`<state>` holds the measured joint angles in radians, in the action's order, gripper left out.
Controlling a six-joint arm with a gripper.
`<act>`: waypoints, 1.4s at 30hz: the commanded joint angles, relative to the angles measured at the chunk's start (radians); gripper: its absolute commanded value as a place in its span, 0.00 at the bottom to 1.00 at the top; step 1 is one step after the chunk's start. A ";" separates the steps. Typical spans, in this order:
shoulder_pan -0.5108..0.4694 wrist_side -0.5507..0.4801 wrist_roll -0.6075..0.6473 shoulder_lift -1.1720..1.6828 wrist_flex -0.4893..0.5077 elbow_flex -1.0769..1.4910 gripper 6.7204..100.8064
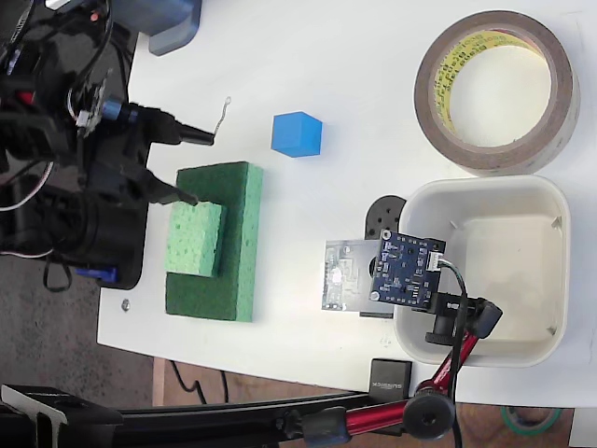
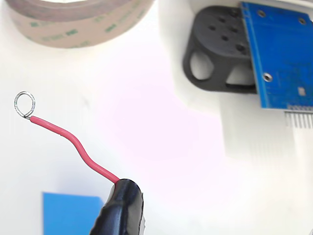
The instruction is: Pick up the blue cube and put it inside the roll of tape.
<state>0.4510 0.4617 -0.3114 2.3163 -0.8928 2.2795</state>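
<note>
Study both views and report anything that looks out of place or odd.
One oddity: a bent red wire ending in a small metal ring juts from the pincer. The blue cube and the roll of tape sit undisturbed.

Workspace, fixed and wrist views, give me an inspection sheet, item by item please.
Surface: white table, lit brightly.
Job's things: blue cube rests on the table, free; roll of tape lies flat, its centre empty.
Clutter: green sponges stacked; white tub; blue circuit board on a red-armed stand over the tub's rim.
Grippers: gripper at the table's left edge, fingers apart, not touching the cube.
Cables: red wire with a ring at its tip, on a finger.
Surroundings: floor below the table, black cables.
</note>
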 commanded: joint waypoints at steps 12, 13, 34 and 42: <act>0.032 -0.101 -0.011 -0.179 0.144 -0.014 0.99; 0.029 -0.114 -0.012 -0.176 0.153 0.000 0.99; 0.046 -0.130 -0.067 -0.311 0.259 0.015 0.99; 0.063 -0.138 -0.097 -0.357 0.301 0.018 0.99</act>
<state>0.5139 0.3237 -0.4096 1.9589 -0.5967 2.3040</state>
